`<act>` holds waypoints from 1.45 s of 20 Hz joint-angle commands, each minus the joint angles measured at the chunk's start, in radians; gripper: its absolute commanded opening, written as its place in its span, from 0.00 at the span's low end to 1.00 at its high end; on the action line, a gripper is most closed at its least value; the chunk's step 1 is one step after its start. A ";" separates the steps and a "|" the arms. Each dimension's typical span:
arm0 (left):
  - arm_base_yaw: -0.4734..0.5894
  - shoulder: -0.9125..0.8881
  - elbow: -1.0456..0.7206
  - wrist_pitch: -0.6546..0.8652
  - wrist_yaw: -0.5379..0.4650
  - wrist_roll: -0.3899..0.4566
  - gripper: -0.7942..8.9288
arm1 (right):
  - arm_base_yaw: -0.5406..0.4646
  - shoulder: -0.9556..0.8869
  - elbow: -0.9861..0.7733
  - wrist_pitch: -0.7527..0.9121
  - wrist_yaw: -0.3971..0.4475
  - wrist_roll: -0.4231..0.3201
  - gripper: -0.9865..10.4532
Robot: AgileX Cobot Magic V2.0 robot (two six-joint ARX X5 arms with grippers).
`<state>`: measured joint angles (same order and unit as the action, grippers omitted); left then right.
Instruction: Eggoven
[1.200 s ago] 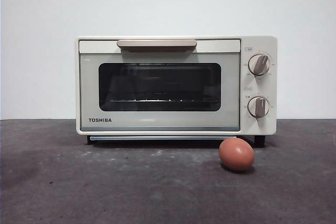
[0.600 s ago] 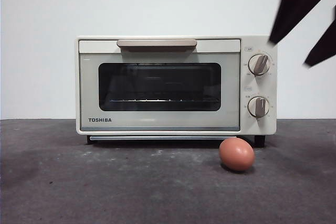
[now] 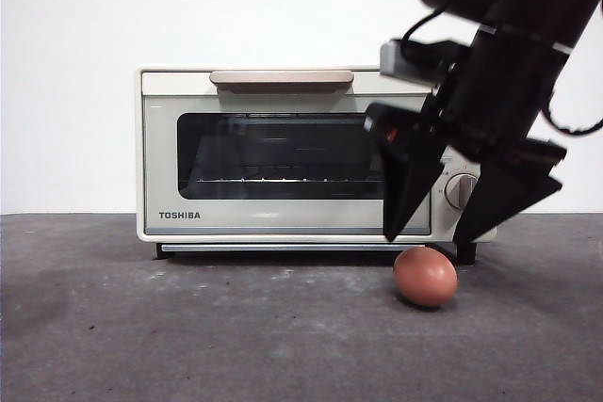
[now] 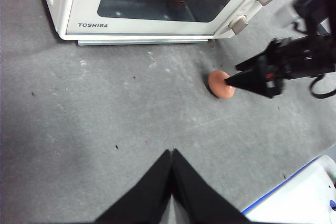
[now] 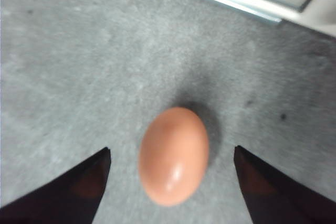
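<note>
Right claw descending over the egg

Front: my right gripper (image 3: pixel 436 238) hangs spread wide just above the smooth brown egg (image 3: pixel 425 276), on the table before the shut toaster oven (image 3: pixel 283 152). Left wrist: left gripper (image 4: pixel 172 153) pinched closed, well apart. Right wrist: egg between both jaws, untouched.

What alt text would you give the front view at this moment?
The right claw, jaws spread open, hangs just above a brown egg lying on the dark table in front of a cream TOSHIBA toaster oven. The oven door is shut, and the arm hides most of its two knobs.
</note>
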<state>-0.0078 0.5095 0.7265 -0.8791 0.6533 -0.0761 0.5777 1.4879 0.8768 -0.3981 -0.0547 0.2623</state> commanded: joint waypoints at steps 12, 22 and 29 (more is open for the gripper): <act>-0.001 0.006 0.017 0.013 0.002 0.012 0.09 | 0.009 0.138 0.020 0.068 0.010 0.027 0.37; -0.001 0.006 0.017 0.012 0.002 0.012 0.09 | 0.009 0.146 0.020 0.061 0.002 0.041 0.09; -0.001 0.037 0.019 0.074 0.001 -0.025 0.09 | 0.009 0.053 0.020 0.029 -0.021 0.040 0.09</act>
<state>-0.0078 0.5407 0.7265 -0.8173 0.6533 -0.0940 0.5777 1.5425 0.8810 -0.3771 -0.0750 0.2935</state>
